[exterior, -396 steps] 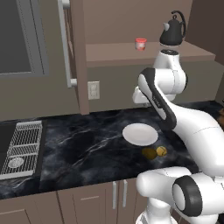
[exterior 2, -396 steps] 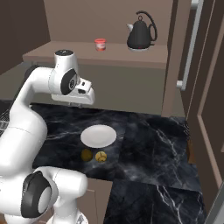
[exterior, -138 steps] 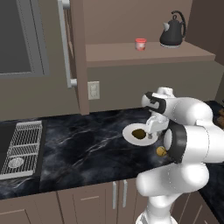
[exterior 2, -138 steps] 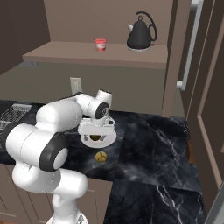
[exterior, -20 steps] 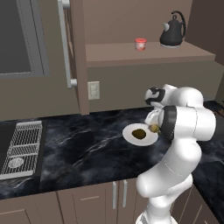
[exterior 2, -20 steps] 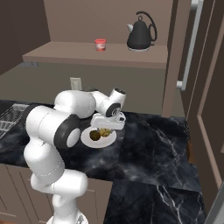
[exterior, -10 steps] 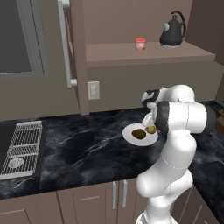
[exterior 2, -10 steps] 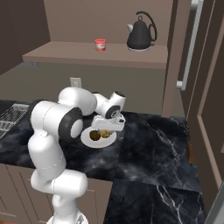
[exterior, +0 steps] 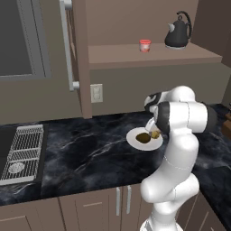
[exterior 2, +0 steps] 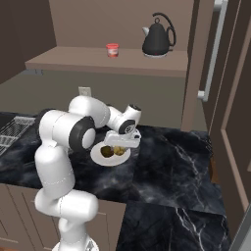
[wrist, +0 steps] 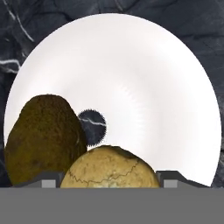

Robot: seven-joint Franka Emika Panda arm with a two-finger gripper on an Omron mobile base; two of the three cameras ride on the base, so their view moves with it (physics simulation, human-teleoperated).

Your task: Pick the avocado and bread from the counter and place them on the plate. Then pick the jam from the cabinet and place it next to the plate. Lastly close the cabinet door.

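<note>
Bread going down on the plate, avocado already there.

The gripper [exterior 2: 119,142] hangs low over the white plate [wrist: 144,78], and in the hand view the pale, crackled bread [wrist: 109,168] sits right between its fingertips [wrist: 168,176], spread either side of it; whether they grip it or have let go I cannot tell. The dark avocado [wrist: 43,135] lies on the plate just beside the bread. By my reading the bread step is finishing: the next move calls for a clean release and a lift straight up, clear of both pieces. Then it's up to the red-lidded jam [exterior: 145,45] on the shelf near the black kettle [exterior: 178,31], with the cabinet door [exterior 2: 213,54] standing open. No readable writing anywhere.
</note>
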